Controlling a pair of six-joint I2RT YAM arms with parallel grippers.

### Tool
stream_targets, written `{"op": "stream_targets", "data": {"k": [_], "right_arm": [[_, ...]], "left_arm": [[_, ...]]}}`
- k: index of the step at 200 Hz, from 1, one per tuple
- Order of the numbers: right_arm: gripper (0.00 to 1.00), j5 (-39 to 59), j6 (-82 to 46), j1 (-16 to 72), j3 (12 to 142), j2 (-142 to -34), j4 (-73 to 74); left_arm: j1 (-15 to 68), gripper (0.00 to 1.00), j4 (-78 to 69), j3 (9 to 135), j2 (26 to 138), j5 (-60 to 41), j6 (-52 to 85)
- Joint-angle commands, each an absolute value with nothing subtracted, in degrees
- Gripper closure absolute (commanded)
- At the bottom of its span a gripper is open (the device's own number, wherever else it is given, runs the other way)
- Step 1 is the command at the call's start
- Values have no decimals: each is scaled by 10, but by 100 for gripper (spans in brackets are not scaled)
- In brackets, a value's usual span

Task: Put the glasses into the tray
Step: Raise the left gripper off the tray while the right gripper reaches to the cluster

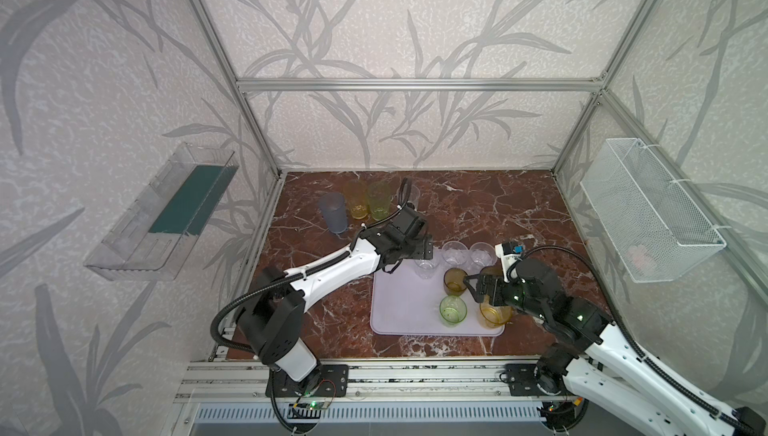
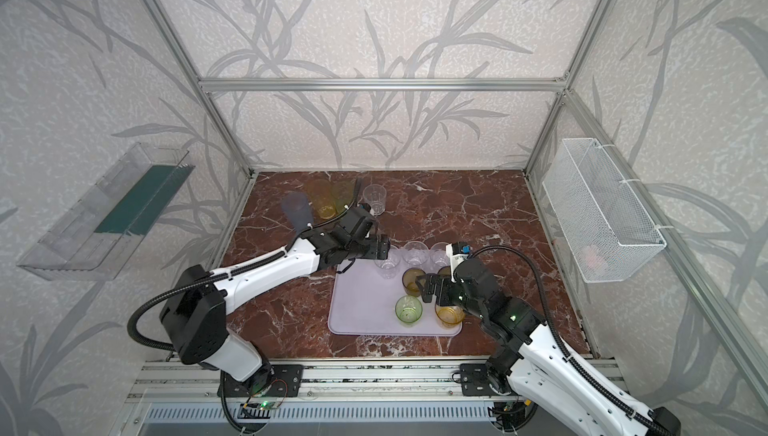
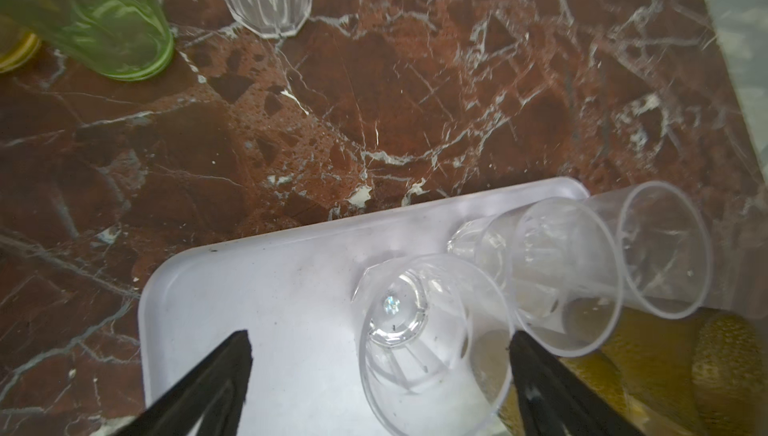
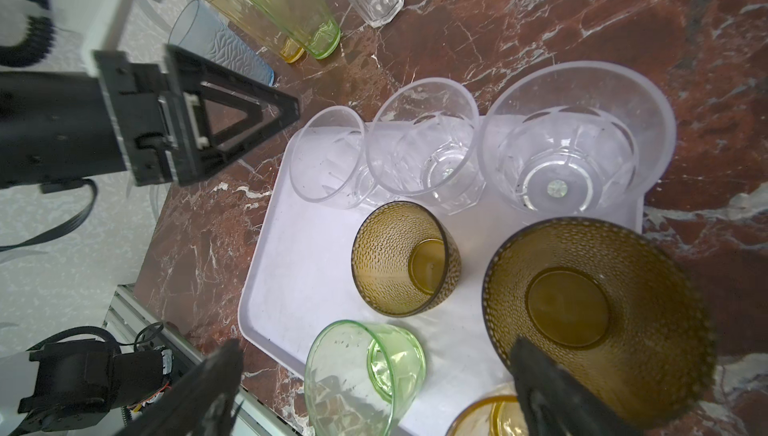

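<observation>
The pale lilac tray (image 1: pixel 395 313) (image 2: pixel 357 309) (image 3: pixel 270 288) (image 4: pixel 299 271) holds three clear glasses (image 1: pixel 453 253), two olive-brown ones (image 4: pixel 405 263), a light green one (image 1: pixel 453 310) and an amber one (image 1: pixel 492 316). My left gripper (image 3: pixel 380 338) (image 1: pixel 428 253) hangs open over the leftmost clear glass (image 3: pixel 432 338) on the tray; that glass stands free between the fingers. My right gripper (image 4: pixel 378 346) (image 1: pixel 473 288) is open above the light green glass (image 4: pixel 361 371). A blue-grey glass (image 1: pixel 332 211), an amber-yellow one (image 1: pixel 356 200), a green one (image 1: pixel 378 202) and a clear one (image 2: pixel 375 199) stand on the table.
The brown marble table (image 1: pixel 498 213) lies inside an aluminium frame. A clear bin with a green bottom (image 1: pixel 166 213) hangs on the left wall and a white wire basket (image 1: pixel 648 209) on the right wall. The left arm's cable loops past the far glasses.
</observation>
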State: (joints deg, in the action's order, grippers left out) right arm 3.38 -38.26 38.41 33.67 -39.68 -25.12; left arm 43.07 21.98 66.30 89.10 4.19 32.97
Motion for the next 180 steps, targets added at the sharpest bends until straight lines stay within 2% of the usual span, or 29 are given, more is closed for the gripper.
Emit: {"op": "stream_targets", "data": {"k": [1,29,60,76,138,157,173,180], "right_arm": [[1,43,-369,382,371,-412,-237],[1,61,-354,382,410,-480,-197],[1,102,-333,382,502,-619,-156],[3,75,-317,382,548,-687,-138],[24,11,-315,382,723,-938,-96],[43,-19,-322,382,765,-999,-96],[46,-27,-331,379,795,-1042,-94],[54,-26,-335,377,807,-1060,-93]], "left_arm": [[427,1,201,632,834,89,325],[419,1,196,594,763,125,313],[405,1,167,518,669,131,324],[396,1,162,480,625,127,336],[379,1,187,406,515,87,368],[378,1,189,399,504,80,371],[378,1,187,396,500,70,371],[378,0,187,395,499,65,372]]}}
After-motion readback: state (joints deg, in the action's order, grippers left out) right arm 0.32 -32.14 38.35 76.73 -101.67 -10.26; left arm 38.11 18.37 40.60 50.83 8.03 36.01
